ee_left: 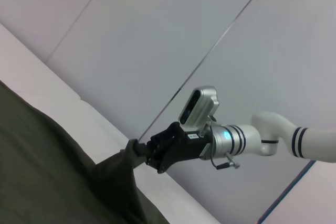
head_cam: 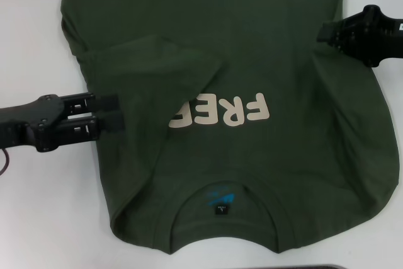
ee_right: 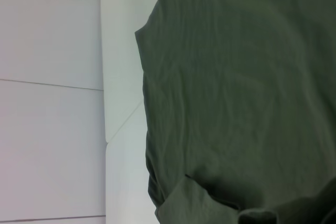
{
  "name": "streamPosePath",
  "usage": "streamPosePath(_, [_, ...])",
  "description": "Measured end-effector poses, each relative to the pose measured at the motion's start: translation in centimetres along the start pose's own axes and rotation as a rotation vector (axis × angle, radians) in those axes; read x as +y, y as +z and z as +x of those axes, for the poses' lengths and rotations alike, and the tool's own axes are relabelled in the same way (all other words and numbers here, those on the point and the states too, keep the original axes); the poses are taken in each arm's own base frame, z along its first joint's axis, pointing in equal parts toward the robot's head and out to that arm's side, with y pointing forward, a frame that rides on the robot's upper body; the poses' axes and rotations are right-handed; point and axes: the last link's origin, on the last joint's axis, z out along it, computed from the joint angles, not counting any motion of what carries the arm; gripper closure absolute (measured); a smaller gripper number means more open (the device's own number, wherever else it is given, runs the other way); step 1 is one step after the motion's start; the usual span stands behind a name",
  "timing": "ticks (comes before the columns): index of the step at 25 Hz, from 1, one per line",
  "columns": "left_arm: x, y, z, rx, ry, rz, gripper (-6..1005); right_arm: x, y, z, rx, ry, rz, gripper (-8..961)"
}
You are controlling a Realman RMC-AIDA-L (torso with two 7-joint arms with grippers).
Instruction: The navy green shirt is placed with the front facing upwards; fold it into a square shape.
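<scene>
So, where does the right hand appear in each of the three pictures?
Head view: the right hand is at the right edge, at the navy green shirt.
Left wrist view: right hand is just right of centre, pinching a lifted shirt edge.
Right wrist view: not visible.
Shared landmark: the shirt, in all three.

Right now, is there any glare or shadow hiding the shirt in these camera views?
Head view: even light, no glare, the shirt and its lettering read clearly, soft shadow beside the left gripper. Left wrist view: the cloth is dark and featureless, and the right gripper grips its edge. Right wrist view: flat light, wrinkles visible.
</scene>
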Motion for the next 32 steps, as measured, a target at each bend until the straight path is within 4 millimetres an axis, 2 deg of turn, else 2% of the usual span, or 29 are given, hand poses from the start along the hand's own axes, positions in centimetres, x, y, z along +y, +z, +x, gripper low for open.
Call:
streamPosePath(1, [0.0,0.0,0.0,0.003,-0.001,0.002,310,-0.1,0.1,0.1,0.001,0.004,0.001,929])
streamPosePath(8, [0.0,-0.1,0.0,0.004,0.000,0.003,310,-1.0,-0.2,0.3,-0.021,0.034,0.018,769])
streamPosePath(13, [0.0,0.0,0.0,0.003,0.000,0.002,311,-0.9,-0.3,0.3,-0.028,0.036,0.004,664])
streamPosePath(17, [0.0,-0.1,0.1,0.003,-0.002,0.000,311,-0.3,-2.2,-0.9,-0.044,0.003,0.005,580])
streamPosePath(22, [0.1,-0.1,0.0,0.002,-0.006,-0.006,310,-1.4,-7.1,-2.5,-0.077,0.001,0.139,585])
streamPosePath(25, [0.1,-0.1,0.1,0.009,-0.010,-0.006,310,-1.9,-8.6,-2.5,-0.085,0.002,0.192,581])
streamPosePath(28, [0.2,-0.1,0.3,0.019,-0.009,-0.007,311,-2.1,-8.7,-2.0,-0.033,-0.007,0.233,577])
streamPosePath(32, [0.2,-0.1,0.3,0.021,-0.008,-0.007,311,-2.6,-7.6,-1.2,0.024,-0.008,0.266,576])
